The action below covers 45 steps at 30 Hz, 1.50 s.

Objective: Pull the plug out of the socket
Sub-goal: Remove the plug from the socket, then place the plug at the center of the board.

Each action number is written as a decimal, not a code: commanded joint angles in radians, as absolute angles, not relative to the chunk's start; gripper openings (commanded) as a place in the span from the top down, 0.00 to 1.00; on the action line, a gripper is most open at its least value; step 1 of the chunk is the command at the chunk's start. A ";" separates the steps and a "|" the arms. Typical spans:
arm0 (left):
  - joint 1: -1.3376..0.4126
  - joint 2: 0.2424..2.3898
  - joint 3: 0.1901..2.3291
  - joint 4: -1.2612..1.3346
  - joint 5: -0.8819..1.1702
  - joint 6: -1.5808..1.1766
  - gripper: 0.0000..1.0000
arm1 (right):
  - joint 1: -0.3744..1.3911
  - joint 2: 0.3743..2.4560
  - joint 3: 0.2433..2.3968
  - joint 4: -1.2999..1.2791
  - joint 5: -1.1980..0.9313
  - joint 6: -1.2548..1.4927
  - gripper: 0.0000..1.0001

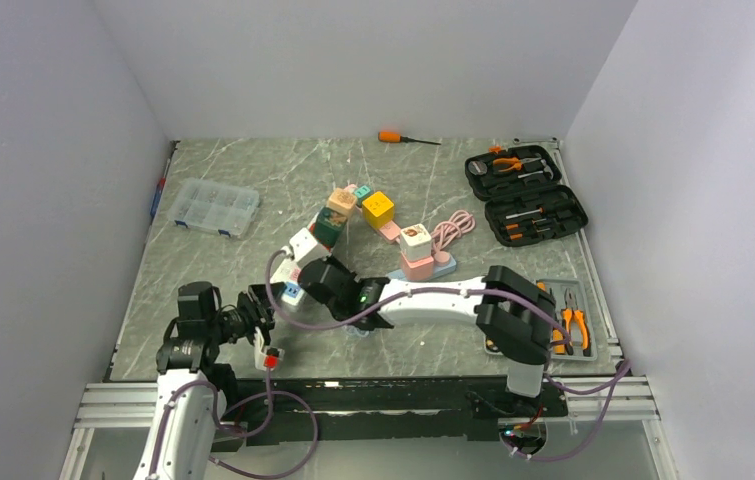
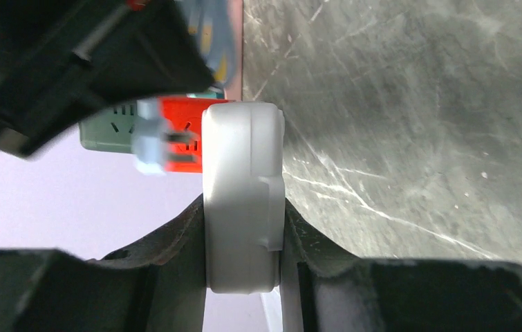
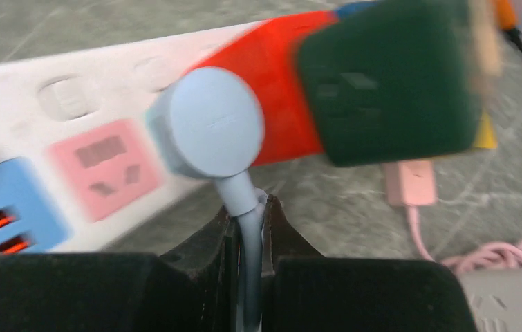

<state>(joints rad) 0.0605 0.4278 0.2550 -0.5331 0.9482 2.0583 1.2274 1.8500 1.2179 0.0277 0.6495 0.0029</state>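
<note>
over the worktop (image 1: 253, 205), left tool (image 2: 244, 238) clamps white strip (image 2: 243, 159), right tool (image 3: 247, 228) pinches blue plug (image 3: 211, 123) at its neck; i'd pull straight out, w/o twisting.

plug (image 3: 209, 124): pale-blue plastic, smooth, matt, ahead of right tool (image 3: 247, 211) | socket strip (image 2: 244, 159): white plastic, faint sheen, inside left tool (image 2: 244, 214) | worktop (image 2: 417, 104): grey stone-look, veined, scratched

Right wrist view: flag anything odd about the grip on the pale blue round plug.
The right gripper pinches the pale blue cable just below the pale blue round plug, not the plug body, so pulling would likely strain it.
</note>
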 commanded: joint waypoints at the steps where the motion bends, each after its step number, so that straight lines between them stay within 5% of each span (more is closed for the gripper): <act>1: 0.069 0.434 0.280 -0.610 0.934 2.166 1.00 | 1.127 1.728 1.213 0.092 0.883 0.058 1.00; 25: 0.069 0.703 0.228 -0.067 0.747 1.900 1.00 | 1.348 1.801 1.067 -0.048 0.715 0.322 1.00; 32: 0.079 0.740 0.218 -0.064 0.680 1.924 0.89 | 1.348 1.885 1.133 -0.024 0.592 0.342 0.53; 36: 0.080 0.692 0.192 -0.152 0.684 1.987 0.83 | 1.348 1.897 1.154 -0.031 0.550 0.353 0.36; 45: 0.080 0.712 0.211 -0.293 0.640 2.031 0.56 | 1.314 1.737 1.117 -0.059 0.568 0.353 0.25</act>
